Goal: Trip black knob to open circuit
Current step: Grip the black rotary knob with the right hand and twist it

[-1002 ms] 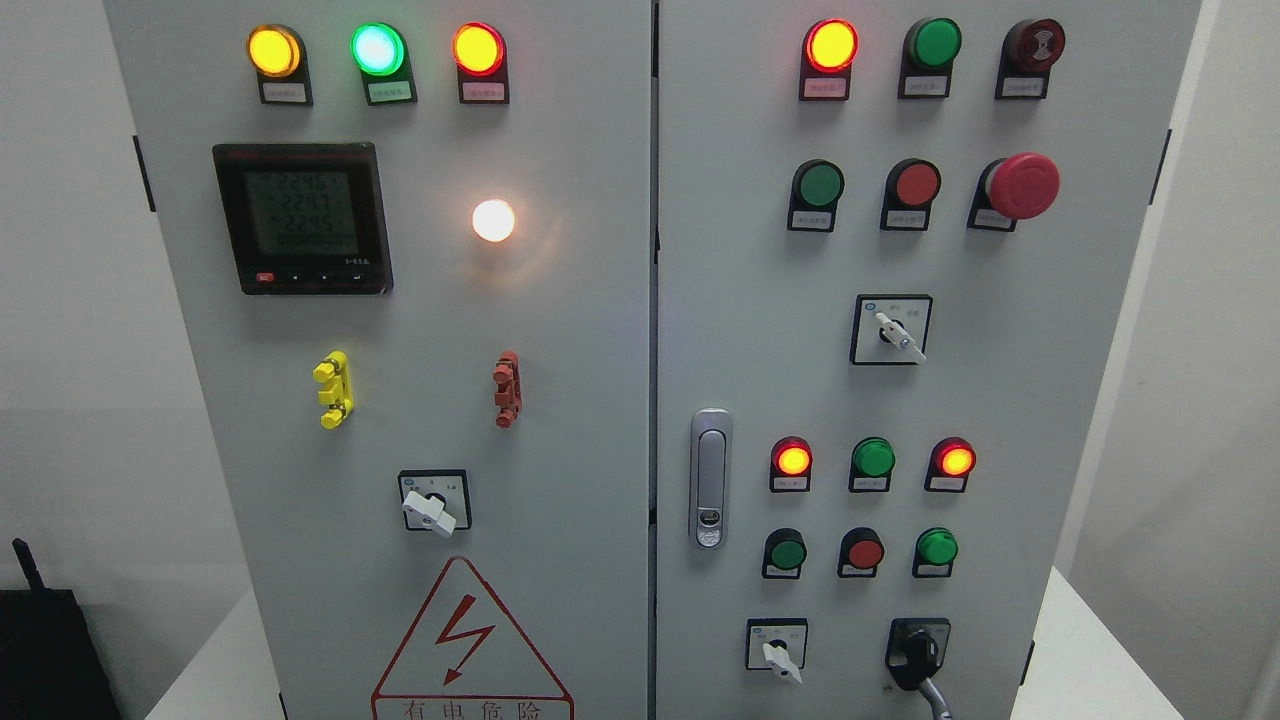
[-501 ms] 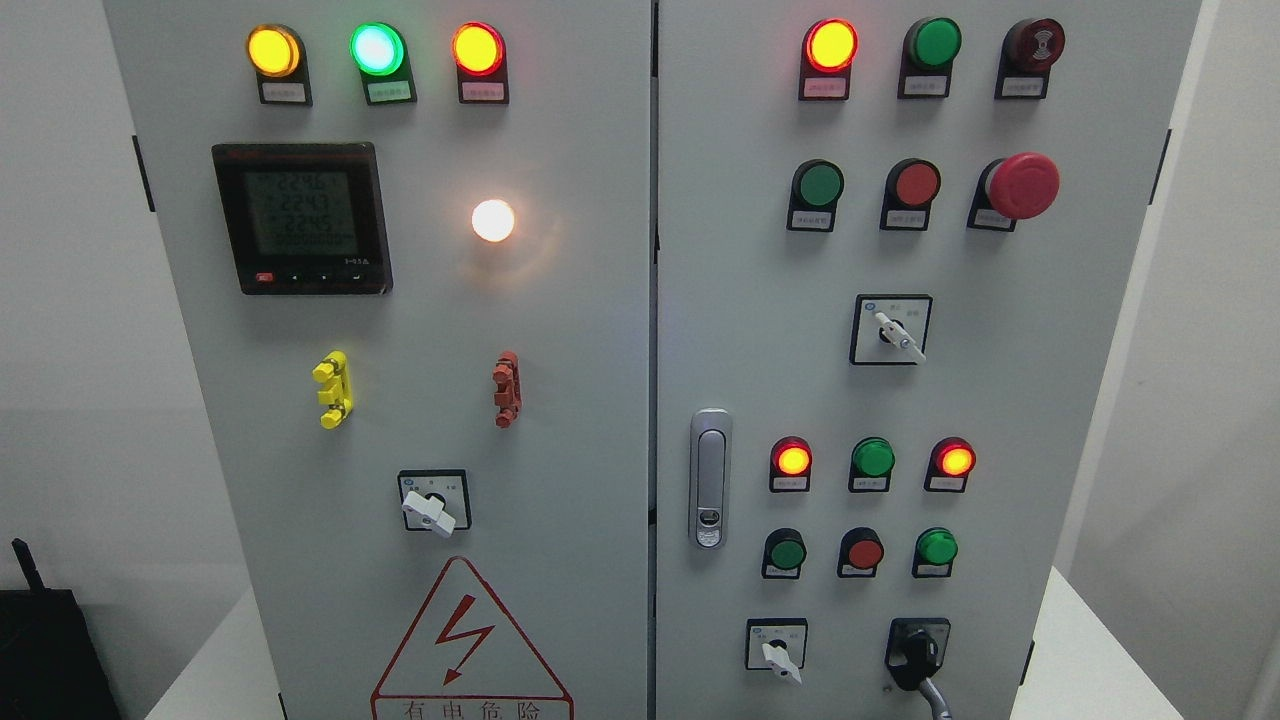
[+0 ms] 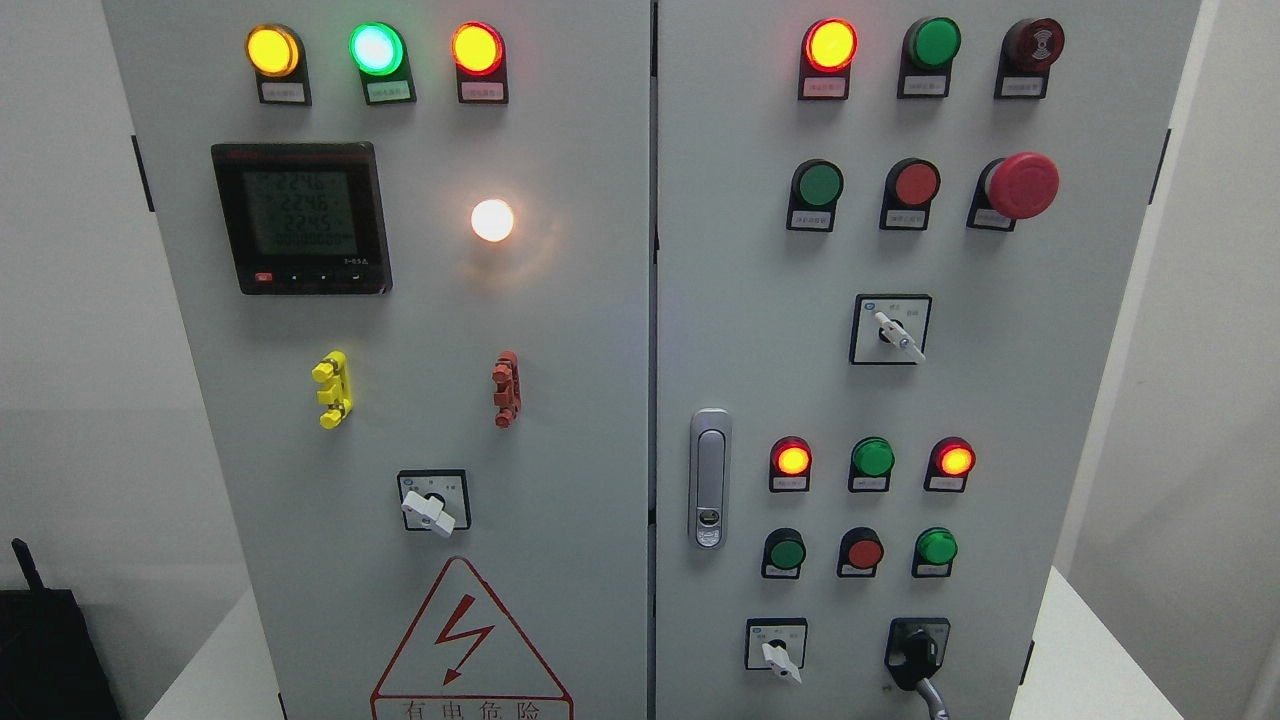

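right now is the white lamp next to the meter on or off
On. The white lamp right of the meter glows brightly and casts a warm halo on the cabinet door.

Neither arm nor either hand of the robot shows anywhere here.

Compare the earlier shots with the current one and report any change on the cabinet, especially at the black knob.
Nothing visibly changed. The black knob at the lower right sits in the same position, no hand has come into view, and the lit lamps, the meter and the white selector switches look as before.
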